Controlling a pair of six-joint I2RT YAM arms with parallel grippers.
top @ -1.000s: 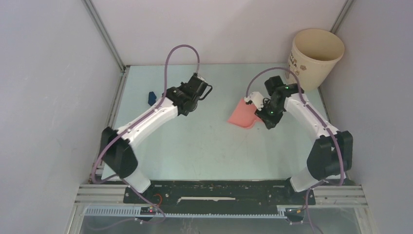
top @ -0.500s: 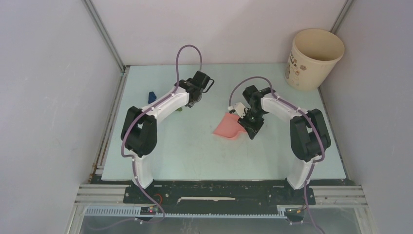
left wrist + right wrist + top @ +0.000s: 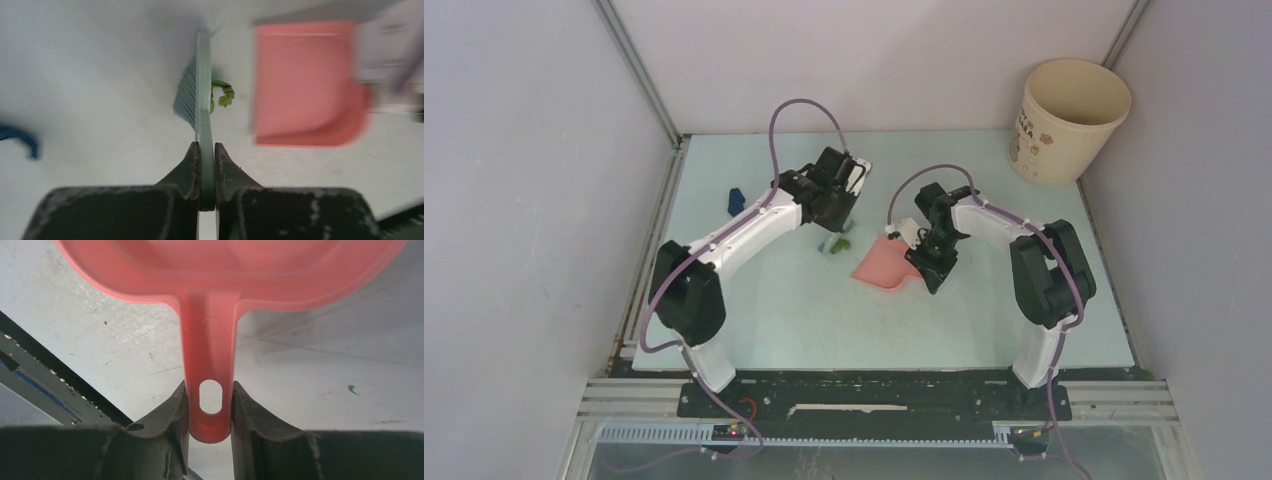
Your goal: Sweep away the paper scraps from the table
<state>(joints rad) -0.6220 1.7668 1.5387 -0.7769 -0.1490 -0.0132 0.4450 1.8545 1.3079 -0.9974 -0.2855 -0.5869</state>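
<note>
A pink dustpan is near a green brush; a cream bucket stands far right.

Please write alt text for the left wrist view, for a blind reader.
The left gripper is shut on a green plastic hand brush, with a crumpled green paper scrap between it and a blurred pink plastic dustpan.

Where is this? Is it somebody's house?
Probably not: it looks like a robot practice booth. Plain grey walls box in one small table, and a left arm and right arm bolted to a metal rail hold a brush and dustpan.
</note>
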